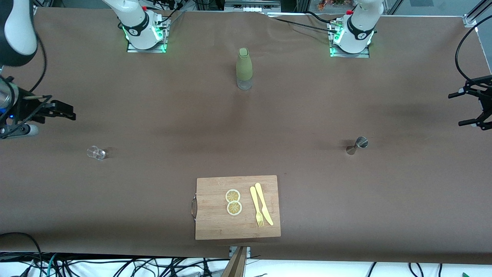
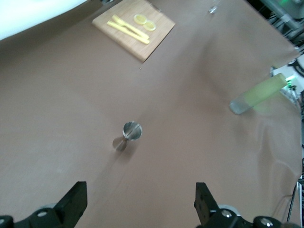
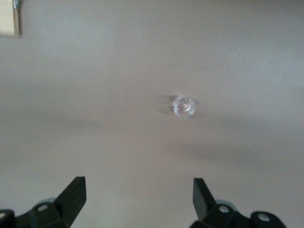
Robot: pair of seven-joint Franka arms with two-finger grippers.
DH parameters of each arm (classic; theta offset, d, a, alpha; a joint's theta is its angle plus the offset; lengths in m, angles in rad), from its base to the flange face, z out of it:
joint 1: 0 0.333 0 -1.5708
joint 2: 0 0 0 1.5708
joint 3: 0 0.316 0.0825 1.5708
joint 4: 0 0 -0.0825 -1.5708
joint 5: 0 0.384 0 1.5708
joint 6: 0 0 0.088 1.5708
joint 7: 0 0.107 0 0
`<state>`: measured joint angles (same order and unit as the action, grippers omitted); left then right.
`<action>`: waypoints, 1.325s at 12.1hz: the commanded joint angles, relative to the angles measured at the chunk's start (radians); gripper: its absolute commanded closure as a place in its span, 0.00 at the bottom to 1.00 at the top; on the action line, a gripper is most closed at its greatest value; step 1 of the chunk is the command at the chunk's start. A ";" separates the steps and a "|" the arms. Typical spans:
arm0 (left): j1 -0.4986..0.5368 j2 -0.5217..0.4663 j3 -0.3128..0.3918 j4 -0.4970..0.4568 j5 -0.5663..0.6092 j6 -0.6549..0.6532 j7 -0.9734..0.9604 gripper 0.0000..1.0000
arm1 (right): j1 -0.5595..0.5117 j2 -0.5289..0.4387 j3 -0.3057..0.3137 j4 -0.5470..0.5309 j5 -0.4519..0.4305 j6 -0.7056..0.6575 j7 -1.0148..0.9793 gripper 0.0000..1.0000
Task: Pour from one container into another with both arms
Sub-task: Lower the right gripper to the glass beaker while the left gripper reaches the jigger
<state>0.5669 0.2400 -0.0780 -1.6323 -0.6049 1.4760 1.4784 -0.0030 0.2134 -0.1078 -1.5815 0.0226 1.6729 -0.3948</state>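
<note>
Both your arms hang raised at the table's ends, nothing gripped.

Table [image 1: 153, 115], then cutting board [image 1: 238, 207] nearest the front camera, mid-table. Green bottle [image 1: 243, 69] upright between the bases. Your right gripper [image 1: 57, 109], fingers spread, is over its end of the table with the clear glass [image 1: 96, 152] near it. Your left gripper [image 1: 474, 105], fingers spread too, is over its end; metal jigger [image 1: 357, 145] stands well apart, toward mid-table.

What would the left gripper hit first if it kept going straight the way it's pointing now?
Probably the bare table: the open left gripper aims just past the metal jigger, which stands slightly off its line; depth is unclear.
</note>
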 commanded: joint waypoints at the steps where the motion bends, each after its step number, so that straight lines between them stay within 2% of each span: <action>1: 0.022 0.042 -0.008 0.006 -0.065 -0.035 0.094 0.00 | -0.096 0.052 0.004 0.003 0.077 0.011 -0.425 0.00; 3: 0.022 0.086 -0.009 0.009 -0.085 -0.042 0.130 0.00 | -0.187 0.109 0.004 0.003 0.201 0.002 -0.656 0.00; 5: 0.025 0.129 -0.009 0.017 -0.096 -0.045 0.204 0.00 | -0.268 0.188 0.004 0.003 0.282 0.001 -0.891 0.00; 9: 0.039 0.217 -0.009 0.012 -0.116 -0.049 0.391 0.00 | -0.357 0.332 0.004 0.008 0.492 -0.007 -1.361 0.00; 13: 0.031 0.333 -0.013 0.015 -0.168 -0.054 0.538 0.00 | -0.396 0.448 0.004 0.012 0.679 -0.054 -1.645 0.00; 16: 0.004 0.396 -0.016 0.022 -0.222 -0.034 0.592 0.00 | -0.417 0.544 0.005 0.095 0.720 -0.106 -1.749 0.00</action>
<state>0.5864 0.5998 -0.0950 -1.6323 -0.7853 1.4411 2.0167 -0.3885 0.6904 -0.1146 -1.5739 0.7089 1.6318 -2.0887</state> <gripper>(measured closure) 0.000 0.000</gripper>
